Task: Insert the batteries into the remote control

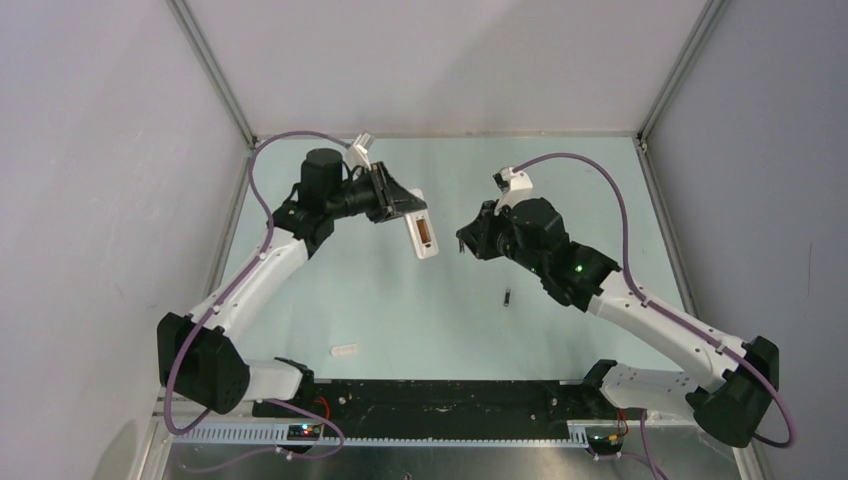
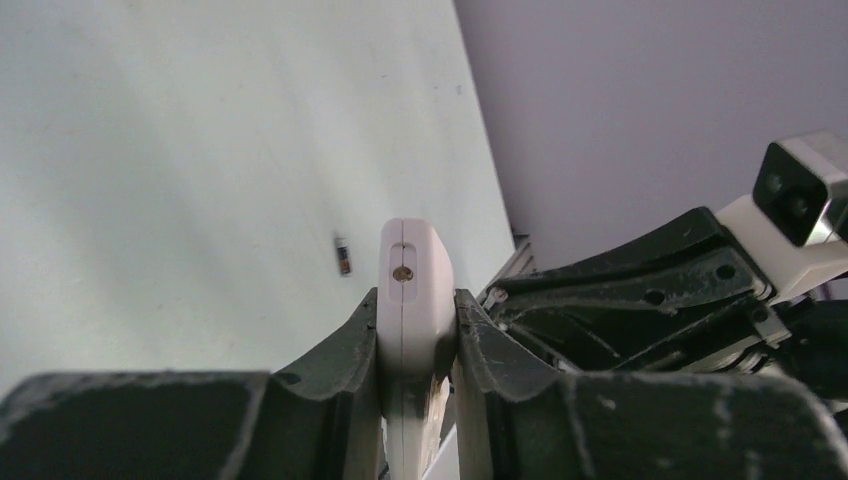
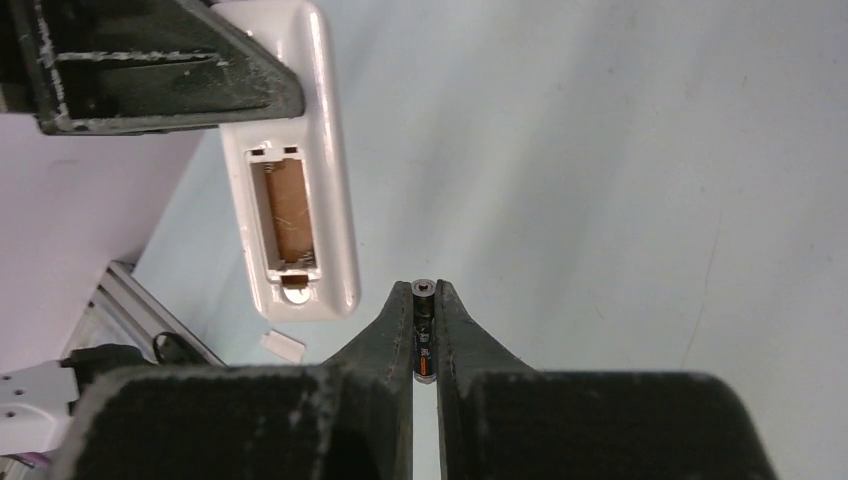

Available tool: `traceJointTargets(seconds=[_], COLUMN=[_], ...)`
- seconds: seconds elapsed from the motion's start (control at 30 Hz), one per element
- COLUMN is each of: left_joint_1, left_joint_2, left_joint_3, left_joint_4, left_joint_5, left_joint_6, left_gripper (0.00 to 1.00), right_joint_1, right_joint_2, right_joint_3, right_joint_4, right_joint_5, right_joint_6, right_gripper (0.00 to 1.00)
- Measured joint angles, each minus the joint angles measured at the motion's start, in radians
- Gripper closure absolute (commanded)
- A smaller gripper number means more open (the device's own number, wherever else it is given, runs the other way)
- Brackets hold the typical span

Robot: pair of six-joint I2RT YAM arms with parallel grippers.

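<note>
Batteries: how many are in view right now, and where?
2. One battery is clamped in the right hand; the other battery lies loose on the table near that arm. The recess in the remote control looks empty.

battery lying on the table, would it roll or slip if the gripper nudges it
Probably rolls: the loose battery is a slim cylinder lying on its side on the smooth table. Likely stiff and light: the second battery sits pinched in the right gripper without bending.

You see only a sliver of the tiny dark cylindrical battery (image 3: 424, 335) between the fingers of the right gripper (image 3: 424, 298). The button face of the slim white plastic remote control (image 2: 408, 290) is turned away from every camera.
</note>
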Motion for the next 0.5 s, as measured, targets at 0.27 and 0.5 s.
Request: traceJointTargets(seconds=[0.27, 0.5], left_joint_1=[-0.049, -0.065], left_joint_2=[0.034, 0.065], left_joint_3=[0.101, 0.102], left_joint_4=[0.016, 0.014], left_joint_5=[0.039, 0.045], left_joint_6=[-0.066, -0.069], left_gripper=[1.0, 1.0], right_joint_1=[0.016, 0.032], right_joint_2=[-0.045, -0.056], right_joint_3=[0.02, 0.02], right_joint_4=[0.081, 0.152], right_joint_5=[-0.007, -0.008], right_joint_6=[-0.015, -0.034], right_gripper=[0.95, 0.95])
